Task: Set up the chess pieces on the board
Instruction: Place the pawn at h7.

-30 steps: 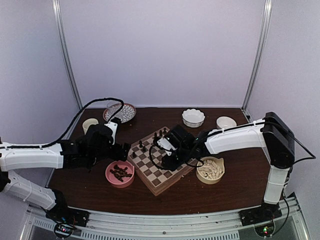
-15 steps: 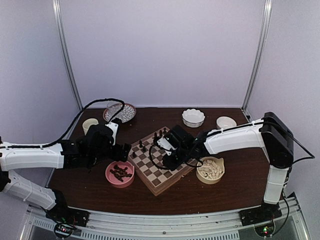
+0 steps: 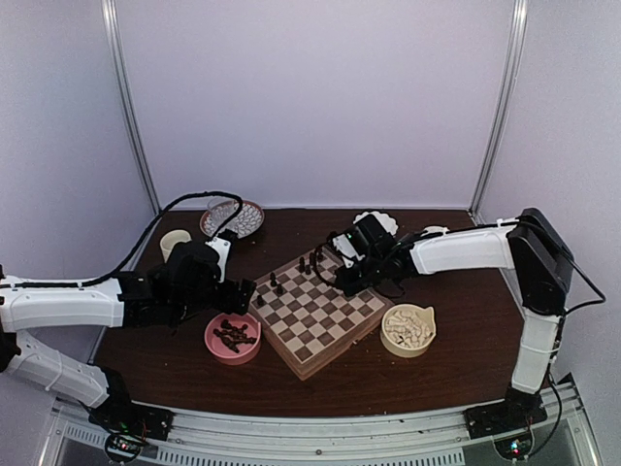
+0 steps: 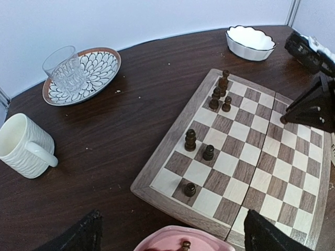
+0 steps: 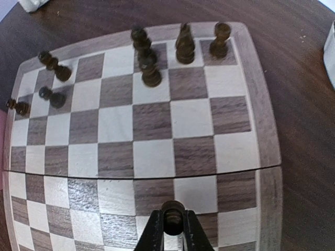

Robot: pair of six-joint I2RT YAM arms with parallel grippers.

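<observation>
Right claw [image 5: 172,232], clenched on a dark chess piece [image 5: 172,217] above the far-right squares of the board [image 5: 157,157], should lower it upright onto one square's centre before releasing, while the left claw [image 3: 240,290] hangs released at left.

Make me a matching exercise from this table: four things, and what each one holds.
Things:
1. pink bowl
2. tan bowl
3. patterned plate
4. right gripper

Holds:
a. clear glass
b. dark chess pieces
c. single dark piece, above the board
d. cream chess pieces

Pairs: 1-b, 2-d, 3-a, 4-c.
</observation>
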